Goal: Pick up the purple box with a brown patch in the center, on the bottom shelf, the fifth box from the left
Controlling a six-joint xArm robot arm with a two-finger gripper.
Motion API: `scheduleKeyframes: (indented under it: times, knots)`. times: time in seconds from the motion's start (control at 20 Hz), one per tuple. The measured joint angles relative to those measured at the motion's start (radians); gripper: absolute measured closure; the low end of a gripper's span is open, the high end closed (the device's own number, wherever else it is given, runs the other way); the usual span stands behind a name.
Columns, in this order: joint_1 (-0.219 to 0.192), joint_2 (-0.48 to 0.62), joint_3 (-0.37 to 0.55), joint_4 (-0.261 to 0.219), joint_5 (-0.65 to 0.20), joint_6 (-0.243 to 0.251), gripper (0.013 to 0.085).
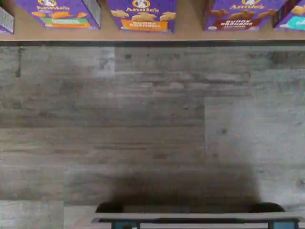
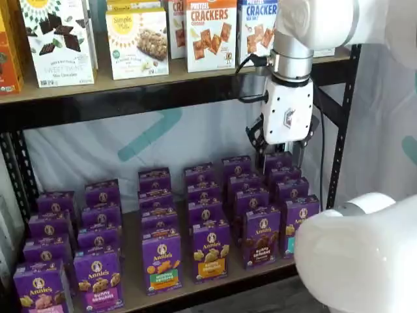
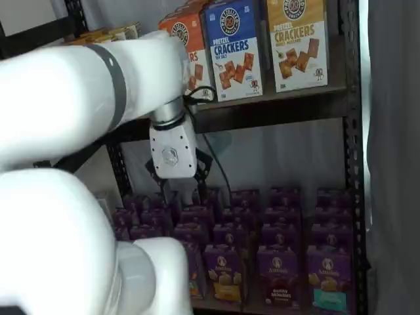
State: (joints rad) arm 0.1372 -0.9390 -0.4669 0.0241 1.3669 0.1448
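Note:
The purple box (image 2: 262, 236) stands upright at the front of the bottom shelf (image 2: 195, 288), with dark brown bunny biscuits mid-front. It also shows in a shelf view (image 3: 278, 275) and in the wrist view (image 1: 242, 15), on the tan board (image 1: 190, 29). My gripper (image 2: 283, 155) hangs from its white body above the floor in front of the shelf, higher than the purple box and in front of it. A gap shows between the black fingers (image 2: 303, 151), and they hold nothing. The gripper also shows in a shelf view (image 3: 178, 187).
An orange-banded purple carton (image 2: 210, 251) and a teal-patched one (image 2: 294, 225) flank the purple box. Several rows of purple cartons fill the shelf. Cracker boxes (image 2: 210, 32) stand on the shelf above. A black rack upright (image 2: 342, 124) stands at the right. A white arm link (image 2: 355, 261) fills the foreground. Grey plank floor (image 1: 152, 124) lies below.

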Motion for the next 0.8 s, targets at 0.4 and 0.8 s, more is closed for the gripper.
scheduleKeyframes:
  times: [0.4,0.8]
  knots:
    - [0.022,0.068,0.039,-0.021,-0.095,0.026,0.013]
    - [0.031,0.181,0.069,-0.025,-0.26,0.037,0.013]
